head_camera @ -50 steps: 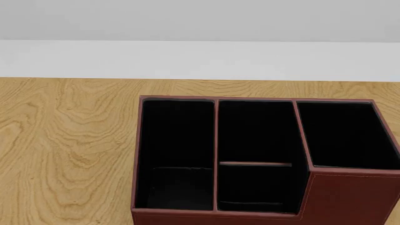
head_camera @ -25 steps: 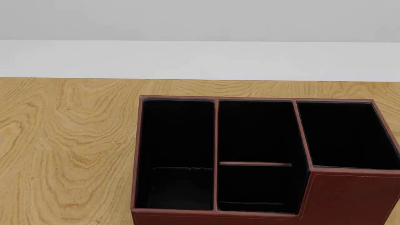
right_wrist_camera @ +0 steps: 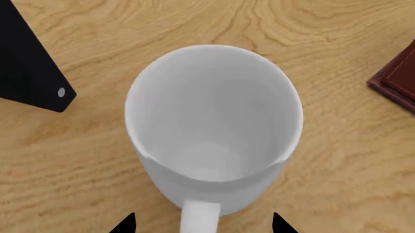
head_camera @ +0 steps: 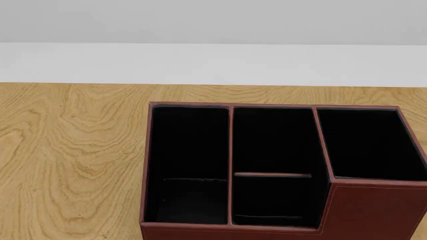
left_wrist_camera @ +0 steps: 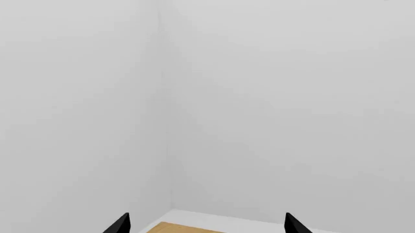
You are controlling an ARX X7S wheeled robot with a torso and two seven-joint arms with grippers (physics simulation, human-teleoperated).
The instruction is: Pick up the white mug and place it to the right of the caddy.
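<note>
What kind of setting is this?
Likely a simulated desk or office tabletop: a wood-grain table against plain white walls, holding a leather-look caddy with black compartments and a white mug.

Left gripper [left_wrist_camera: 206, 227]: I saw only its two dark fingertips [left_wrist_camera: 118, 224], set wide apart and closed on nothing, the wrist angled up off the table. Right gripper [right_wrist_camera: 202, 224]: I likewise saw two dark fingertips [right_wrist_camera: 124, 224], spread apart, the wrist pointing steeply down toward the tabletop. Neither arm appeared in my head view.
</note>
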